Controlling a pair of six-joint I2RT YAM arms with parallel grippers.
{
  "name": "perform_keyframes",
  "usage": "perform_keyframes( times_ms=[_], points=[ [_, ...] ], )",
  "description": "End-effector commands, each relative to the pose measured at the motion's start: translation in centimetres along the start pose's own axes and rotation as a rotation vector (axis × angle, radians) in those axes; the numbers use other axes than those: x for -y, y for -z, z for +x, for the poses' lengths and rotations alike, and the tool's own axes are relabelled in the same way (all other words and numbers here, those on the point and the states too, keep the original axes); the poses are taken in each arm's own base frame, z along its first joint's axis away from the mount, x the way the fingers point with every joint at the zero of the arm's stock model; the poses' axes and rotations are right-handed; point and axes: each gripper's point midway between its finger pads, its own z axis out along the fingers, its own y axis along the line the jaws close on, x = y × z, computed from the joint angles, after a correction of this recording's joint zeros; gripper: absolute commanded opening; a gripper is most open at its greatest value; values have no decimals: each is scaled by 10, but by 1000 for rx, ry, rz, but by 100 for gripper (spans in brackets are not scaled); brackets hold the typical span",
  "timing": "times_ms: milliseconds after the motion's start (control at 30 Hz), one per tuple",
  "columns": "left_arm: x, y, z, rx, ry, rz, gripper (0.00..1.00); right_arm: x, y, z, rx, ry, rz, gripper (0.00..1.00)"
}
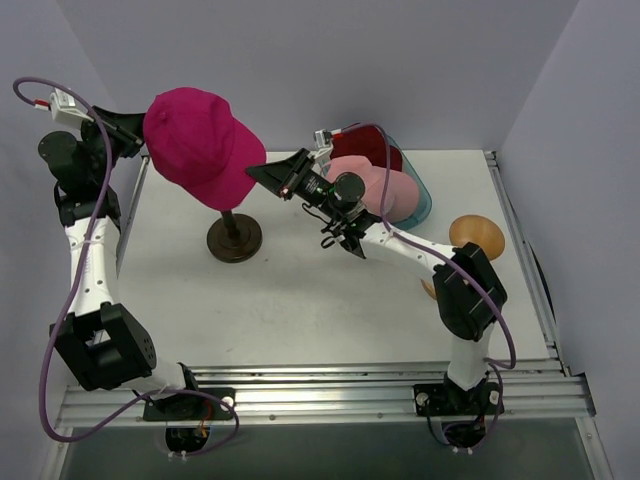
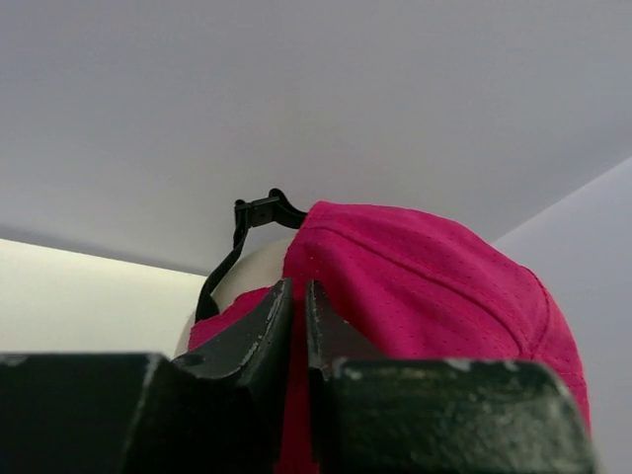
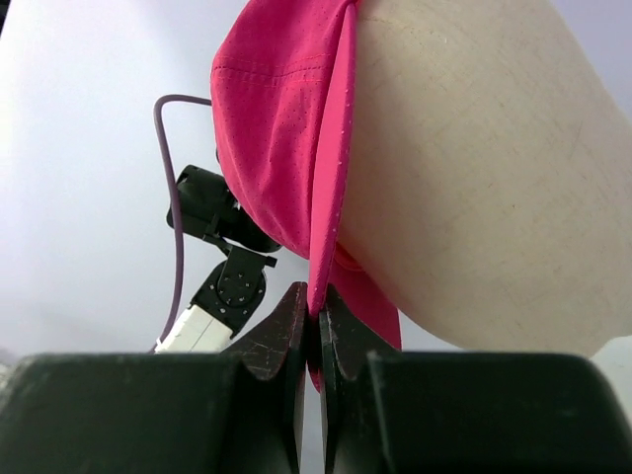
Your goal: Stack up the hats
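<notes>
Right fingers [image 3: 281,341] pinching magenta cap [image 1: 200,145] brim, left fingers [image 2: 259,341] nipping its back (head form [image 3: 474,178] hidden from above)

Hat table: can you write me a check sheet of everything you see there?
Surface: white table.
Job's things: magenta cap on cream head form; pale pink hats and dark red hat in teal tray.
Clutter: tan round thing at the right edge.
Hands: left hand and right hand each pinch the cap's edge, on opposite sides.
Cables: purple cable along each arm.
Surroundings: plain pale walls.
</notes>
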Motion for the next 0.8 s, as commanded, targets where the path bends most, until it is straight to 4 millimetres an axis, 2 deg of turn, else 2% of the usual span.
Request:
perform_keyframes(
  times_ms=[0, 33, 133, 400, 767],
  points=[
    [37, -3, -17, 10, -39, 93, 18, -48, -9, -16, 42, -2, -164, 0],
    [38, -3, -19, 14, -41, 94, 10, -49, -9, -17, 46, -7, -169, 0],
    [41, -5, -27, 30, -36, 82, 3, -47, -10, -22, 62, -23, -168, 0],
    [57, -15, -45, 72, -1, 90, 2, -45, 1, -45, 111, -131, -252, 0],
    [57, -31, -30, 39, 21, 105, 2, -37, 15, -61, 177, -231, -308, 0]
  ],
)
